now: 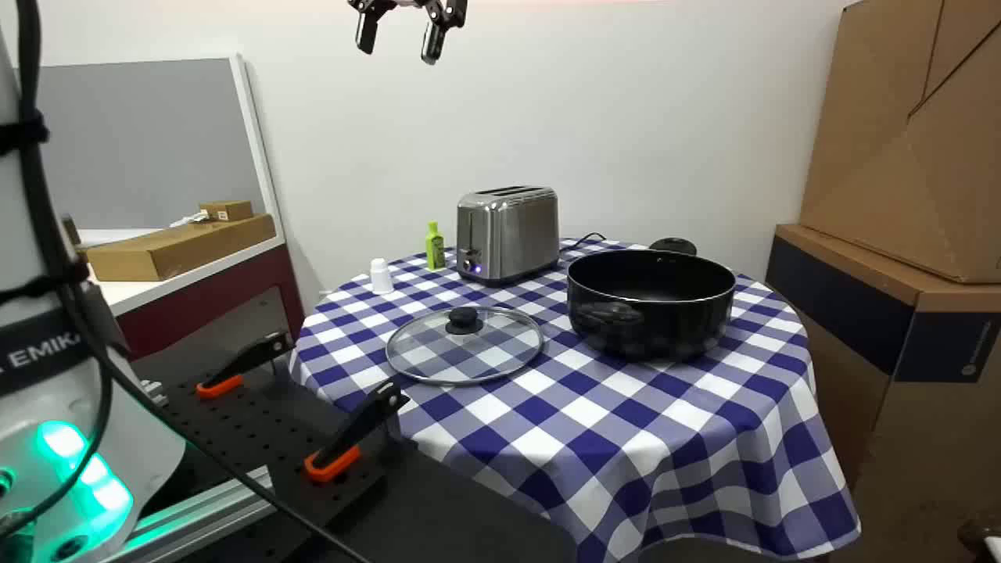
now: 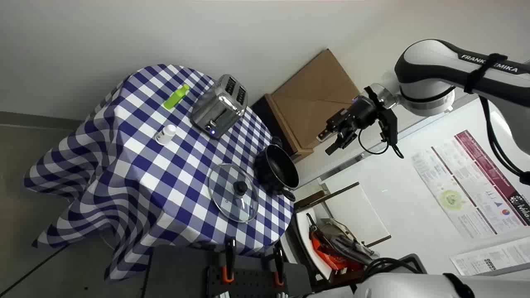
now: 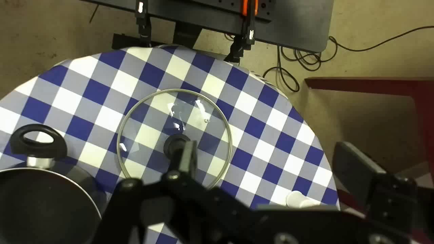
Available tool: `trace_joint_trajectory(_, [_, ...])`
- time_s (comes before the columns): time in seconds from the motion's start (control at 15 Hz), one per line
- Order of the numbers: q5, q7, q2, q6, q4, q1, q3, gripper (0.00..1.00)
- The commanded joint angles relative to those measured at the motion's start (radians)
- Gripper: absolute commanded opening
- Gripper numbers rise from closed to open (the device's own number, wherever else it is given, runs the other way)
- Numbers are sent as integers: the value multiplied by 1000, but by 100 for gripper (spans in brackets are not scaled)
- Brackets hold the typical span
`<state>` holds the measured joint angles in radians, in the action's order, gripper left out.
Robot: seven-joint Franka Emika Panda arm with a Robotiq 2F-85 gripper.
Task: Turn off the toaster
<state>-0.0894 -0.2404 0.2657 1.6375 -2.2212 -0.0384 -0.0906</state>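
The silver toaster (image 1: 520,234) stands upright at the back of the round table, and also shows in an exterior view (image 2: 217,108). A small blue-violet light (image 1: 471,267) glows low on its control end; it also shows in an exterior view (image 2: 213,132). The two top slots look empty. My gripper (image 1: 399,48) is open and empty, high above the table and well apart from the toaster; it also shows in an exterior view (image 2: 326,144). In the wrist view its fingers (image 3: 266,152) are wide apart above the table. The toaster is out of the wrist view.
A glass lid (image 1: 469,352) lies in front of the toaster. A wide black pot (image 1: 649,313) stands beside it. A green bottle (image 1: 435,246) and a white bottle (image 1: 381,277) stand near the toaster. Large cardboard boxes (image 1: 915,141) are beside the checked tablecloth (image 1: 610,407).
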Motion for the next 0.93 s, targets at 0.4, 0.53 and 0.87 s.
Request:
trace_joint_trajectory(0.4, [47,26,-59,110,11,15,45,100])
trace_joint_trajectory(0.53, [67,33,-92,163,17,13,56,100])
trace_joint_trajectory(0.87, [138,49,-220,288,46,11,82,100])
